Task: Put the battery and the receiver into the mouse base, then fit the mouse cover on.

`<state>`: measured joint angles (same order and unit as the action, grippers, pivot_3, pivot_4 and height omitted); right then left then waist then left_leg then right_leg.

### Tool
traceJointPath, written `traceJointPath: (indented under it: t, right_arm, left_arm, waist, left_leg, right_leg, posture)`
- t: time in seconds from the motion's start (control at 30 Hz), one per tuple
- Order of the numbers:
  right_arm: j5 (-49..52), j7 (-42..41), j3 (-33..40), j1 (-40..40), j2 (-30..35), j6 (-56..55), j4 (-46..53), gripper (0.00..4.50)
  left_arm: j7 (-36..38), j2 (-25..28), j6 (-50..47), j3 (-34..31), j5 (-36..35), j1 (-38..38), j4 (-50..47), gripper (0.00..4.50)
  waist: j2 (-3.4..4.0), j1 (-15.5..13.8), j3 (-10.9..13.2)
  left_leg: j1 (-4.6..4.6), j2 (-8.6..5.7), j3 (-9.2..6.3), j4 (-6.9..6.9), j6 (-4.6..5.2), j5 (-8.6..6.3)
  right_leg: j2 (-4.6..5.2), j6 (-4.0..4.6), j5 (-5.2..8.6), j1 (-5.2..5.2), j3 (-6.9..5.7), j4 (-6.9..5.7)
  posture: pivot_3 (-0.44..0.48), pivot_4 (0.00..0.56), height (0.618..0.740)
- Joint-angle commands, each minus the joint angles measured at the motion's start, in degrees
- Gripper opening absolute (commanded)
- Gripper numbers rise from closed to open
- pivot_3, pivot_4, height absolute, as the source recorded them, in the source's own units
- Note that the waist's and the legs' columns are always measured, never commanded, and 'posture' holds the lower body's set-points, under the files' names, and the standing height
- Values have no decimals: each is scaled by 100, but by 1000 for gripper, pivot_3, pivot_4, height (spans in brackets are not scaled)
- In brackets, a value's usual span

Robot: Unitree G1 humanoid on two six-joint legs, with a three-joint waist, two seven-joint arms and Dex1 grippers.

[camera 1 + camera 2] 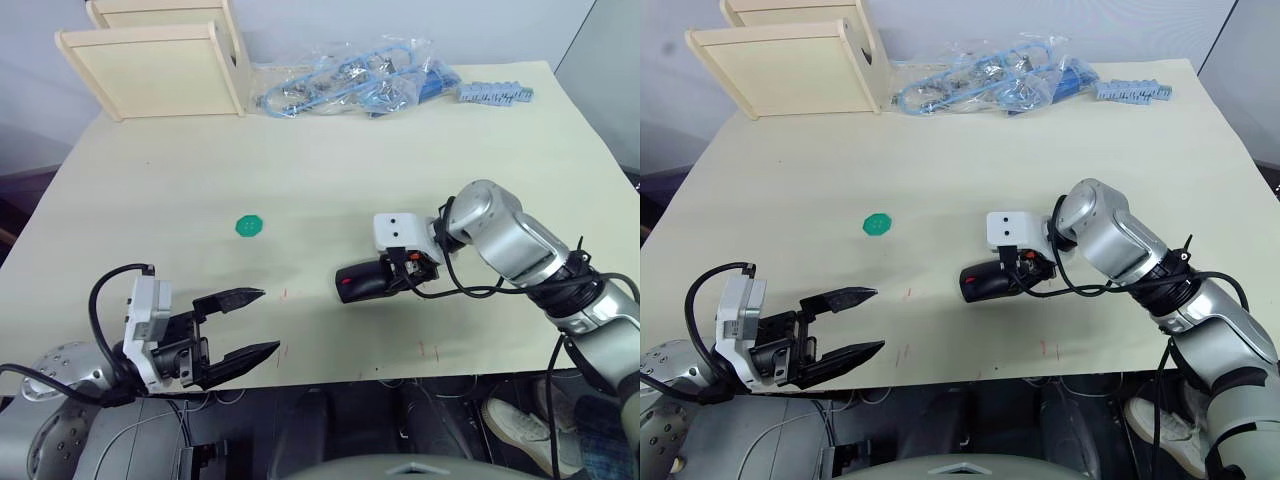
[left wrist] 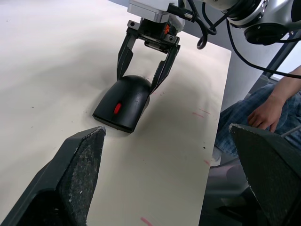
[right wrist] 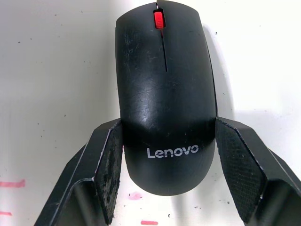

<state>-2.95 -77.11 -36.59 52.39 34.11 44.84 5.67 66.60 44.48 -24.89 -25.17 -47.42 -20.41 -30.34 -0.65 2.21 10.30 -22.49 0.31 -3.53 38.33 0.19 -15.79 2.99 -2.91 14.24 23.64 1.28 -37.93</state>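
Observation:
The mouse (image 1: 360,283) lies on the pale table, right of centre. The smooth black mouse cover (image 3: 164,94), with white lettering near its rear, sits closed over the mouse base, and a red wheel (image 3: 159,20) shows at the front. The battery and receiver are hidden. My right gripper (image 3: 169,125) straddles the mouse's rear, its pads (image 3: 113,160) against both sides. My left gripper (image 1: 268,320) hovers open near the table's front edge, left of the mouse, holding nothing.
A flat green disc (image 1: 248,227) lies left of the mouse. Wooden racks (image 1: 150,65) stand at the back left, with clear bags of blue parts (image 1: 350,85) and a grey strip (image 1: 495,93) along the back. A person's hand (image 2: 265,113) rests beyond the table edge.

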Motion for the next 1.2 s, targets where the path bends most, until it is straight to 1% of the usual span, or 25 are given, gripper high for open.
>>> traceJointPath:
  t: [0.03, 1.2]
  right_arm:
    - [116, 40, 146, -28, 26, 39, 187, 2591]
    - [366, 229, 113, 3, 49, 69, 175, 2591]
  left_arm:
    - [40, -3, 86, -42, -52, -21, -161, 4500]
    - [56, 30, 44, -50, -83, 5, -153, 4500]
  waist:
    - [0, 1, 0]
    - [0, 0, 0]
  left_leg:
    - [0, 0, 0, 0, 0, 0]
    - [0, 0, 0, 0, 0, 0]
  right_leg:
    - [0, 0, 0, 0, 0, 0]
    - [0, 0, 0, 0, 0, 0]
  posture:
    - [0, 150, 740]
    - [0, 150, 740]
